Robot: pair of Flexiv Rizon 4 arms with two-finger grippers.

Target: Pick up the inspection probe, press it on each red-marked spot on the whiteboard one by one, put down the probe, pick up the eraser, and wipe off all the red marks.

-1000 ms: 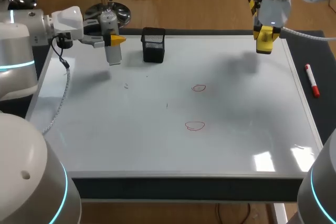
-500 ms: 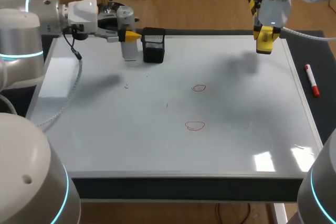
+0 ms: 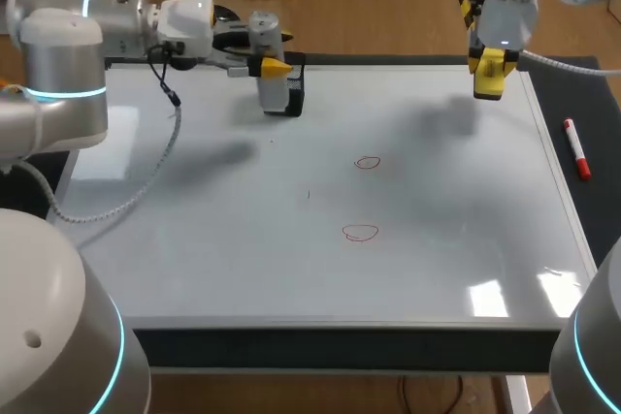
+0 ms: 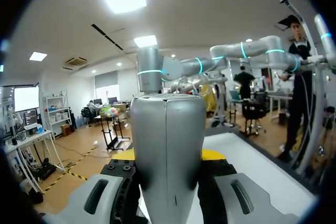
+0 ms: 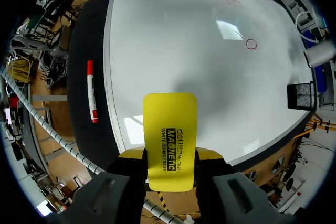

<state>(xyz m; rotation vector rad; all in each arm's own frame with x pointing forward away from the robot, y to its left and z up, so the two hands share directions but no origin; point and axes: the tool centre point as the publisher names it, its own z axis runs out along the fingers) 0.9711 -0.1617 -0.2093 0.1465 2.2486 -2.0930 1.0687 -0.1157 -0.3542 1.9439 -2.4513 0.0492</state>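
My left gripper (image 3: 275, 67) is shut on the silver cylindrical probe (image 3: 266, 70), held upright at the board's far edge, directly in front of the black mesh holder (image 3: 295, 86). In the left wrist view the probe (image 4: 168, 145) fills the gap between the fingers of the left gripper (image 4: 168, 156). My right gripper (image 3: 490, 67) hangs over the far right corner, shut on the yellow eraser (image 3: 488, 81); the eraser (image 5: 169, 129) sticks out ahead of the right gripper (image 5: 170, 157). Two red marks (image 3: 367, 163) (image 3: 360, 232) lie mid-board, also visible as red marks (image 5: 252, 44) (image 5: 234, 2).
The whiteboard (image 3: 437, 259) covers most of the table. A red marker (image 3: 576, 149) lies on the dark strip off its right edge, and the same marker (image 5: 92, 90) shows beside the eraser. The holder (image 5: 299, 95) stands at the far edge.
My left arm has carried the probe to the right along the far edge, from near the left side to in front of the holder. The right arm has not moved.
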